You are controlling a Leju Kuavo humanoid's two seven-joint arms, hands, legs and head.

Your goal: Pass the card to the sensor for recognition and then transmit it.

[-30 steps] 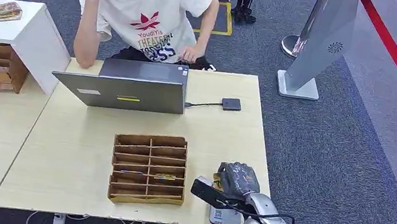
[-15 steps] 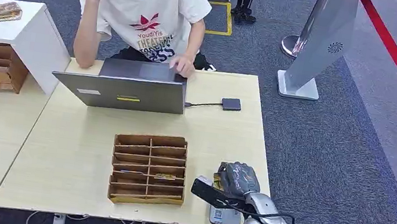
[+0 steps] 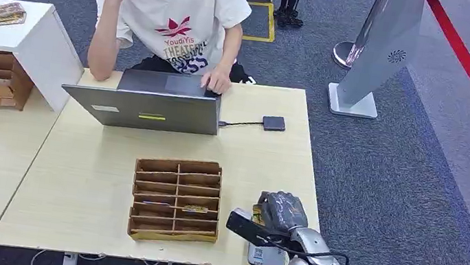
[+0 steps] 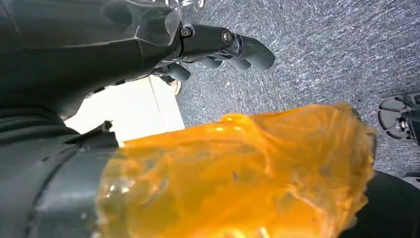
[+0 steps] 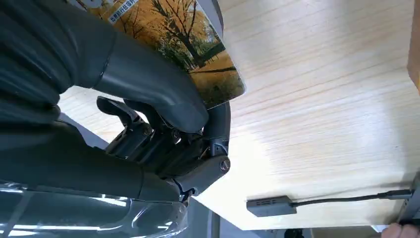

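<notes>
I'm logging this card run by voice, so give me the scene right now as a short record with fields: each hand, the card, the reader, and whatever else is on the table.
right hand: grips the card, over the table's near right corner
card: autumn-tree print, pinched under the thumb
card reader: white, on the table edge beneath the right hand
left hand: holds nothing, fingers curled, above grey carpet
wooden sorting tray: mid-table, left of the right hand
laptop: open at the far edge, a person's hand on it
table: light wood
</notes>
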